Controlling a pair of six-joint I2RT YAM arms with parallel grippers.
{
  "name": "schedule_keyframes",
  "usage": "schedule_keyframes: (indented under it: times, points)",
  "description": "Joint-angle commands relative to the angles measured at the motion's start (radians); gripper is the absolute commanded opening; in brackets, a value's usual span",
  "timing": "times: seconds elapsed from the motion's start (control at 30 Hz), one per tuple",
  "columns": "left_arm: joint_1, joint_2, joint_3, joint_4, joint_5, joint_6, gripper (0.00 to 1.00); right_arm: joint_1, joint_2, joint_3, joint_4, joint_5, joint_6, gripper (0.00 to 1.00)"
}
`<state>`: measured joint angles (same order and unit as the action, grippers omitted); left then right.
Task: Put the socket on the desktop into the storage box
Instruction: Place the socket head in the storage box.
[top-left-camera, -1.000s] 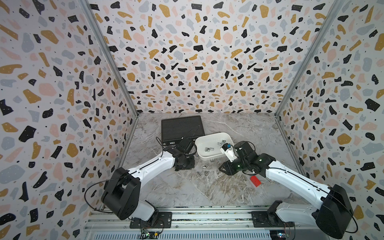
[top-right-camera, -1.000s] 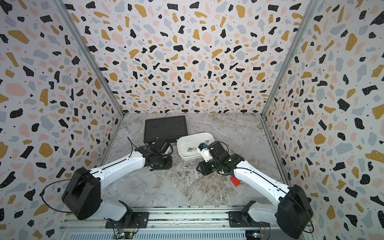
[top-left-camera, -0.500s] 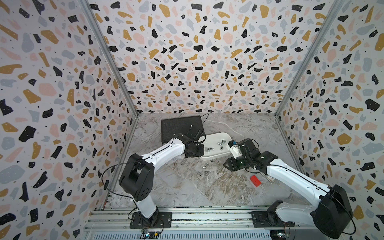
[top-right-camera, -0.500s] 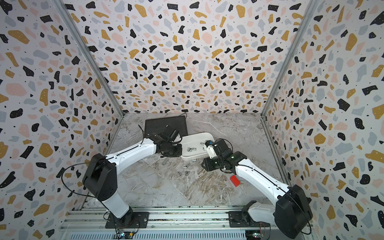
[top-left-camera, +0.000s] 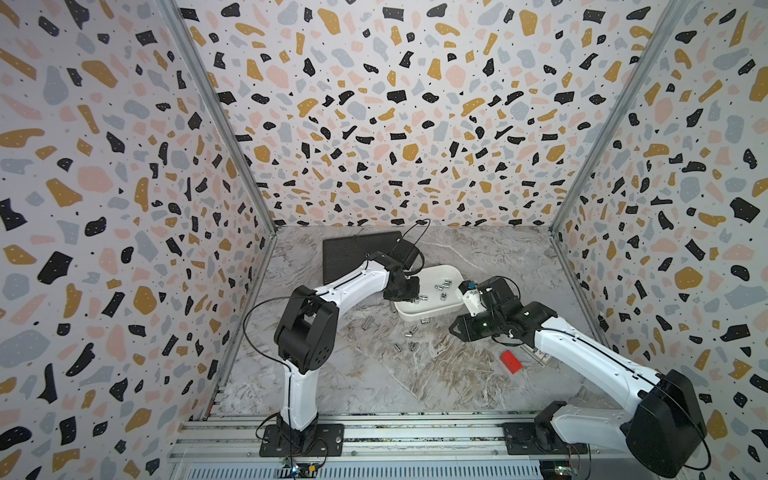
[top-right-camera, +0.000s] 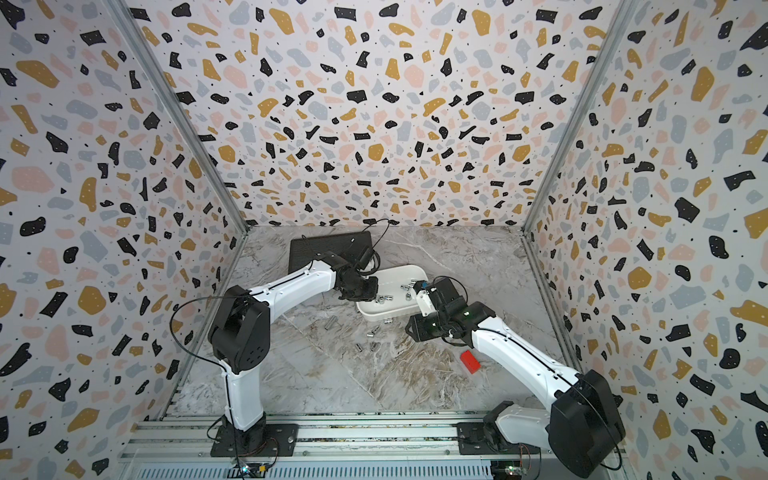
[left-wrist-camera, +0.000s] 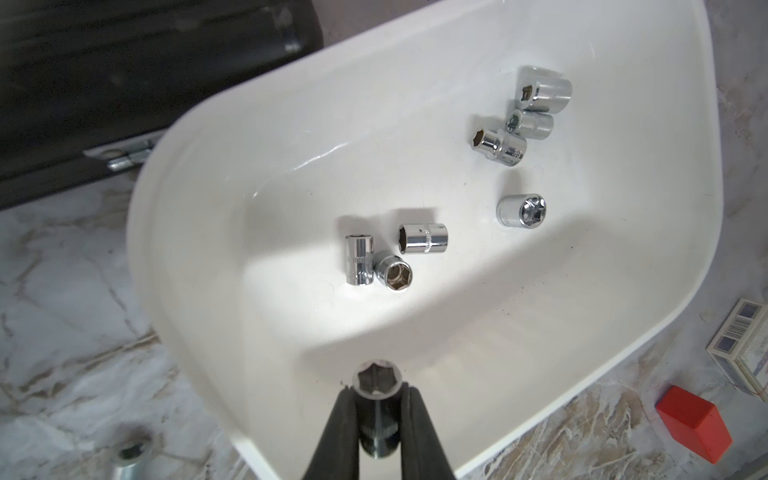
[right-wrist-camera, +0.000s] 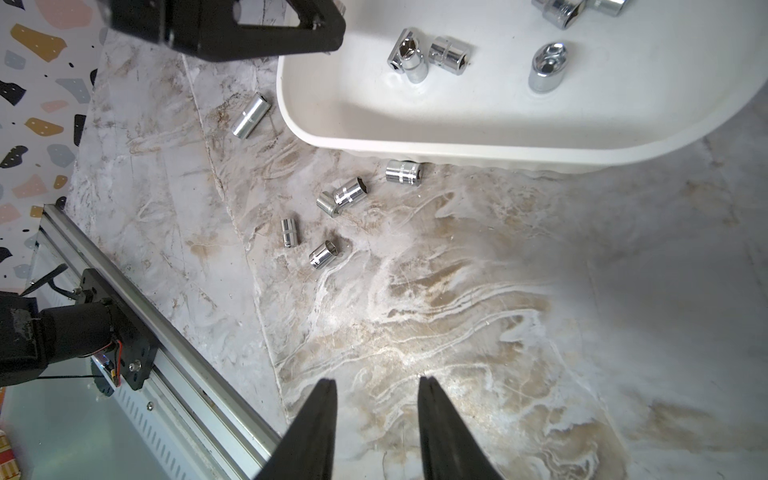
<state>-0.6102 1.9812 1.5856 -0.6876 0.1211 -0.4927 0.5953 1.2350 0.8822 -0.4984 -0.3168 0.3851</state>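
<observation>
Left gripper (left-wrist-camera: 378, 392) is clamping one chrome hex socket (left-wrist-camera: 376, 379) over the smooth white storage box (left-wrist-camera: 291, 124) rim; seven are lying inside, six on the marbled desktop (right-wrist-camera: 457, 291) alongside; right gripper (right-wrist-camera: 377, 382) is hanging parted, empty

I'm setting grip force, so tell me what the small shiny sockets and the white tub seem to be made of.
Small silver cylindrical sockets: apparently chrome-plated steel, mirror-polished; they show sharp highlights and reflect their surroundings.
White shallow rounded-rectangular storage box: probably moulded plastic, glossy; smooth seamless rounded rim, soft streaks of glare on its floor.
</observation>
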Motion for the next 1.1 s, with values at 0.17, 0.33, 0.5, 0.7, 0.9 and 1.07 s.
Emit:
schedule_keyframes:
  times: [0.17,0.33,0.5,0.7,0.9,1.07]
  points:
    - [-0.003,0.073,0.088,-0.036,-0.047,0.038,0.02,-0.009,-0.012,0.020,-0.019,0.008,0.008,0.38]
    - [-0.003,0.116,0.132,-0.058,-0.070,0.051,0.03,-0.010,-0.015,0.018,-0.020,0.012,0.009,0.38]
    - [-0.002,0.133,0.147,-0.061,-0.085,0.052,0.10,-0.012,-0.014,0.020,-0.022,0.012,0.009,0.38]
    - [-0.003,0.124,0.152,-0.067,-0.089,0.053,0.30,-0.012,-0.008,0.022,-0.023,0.017,0.012,0.38]
    - [-0.003,0.088,0.142,-0.066,-0.094,0.059,0.37,-0.012,-0.012,0.020,-0.017,0.018,0.015,0.41]
    - [-0.003,0.016,0.085,-0.036,-0.091,0.050,0.39,-0.012,-0.016,0.017,-0.011,0.021,0.016,0.44]
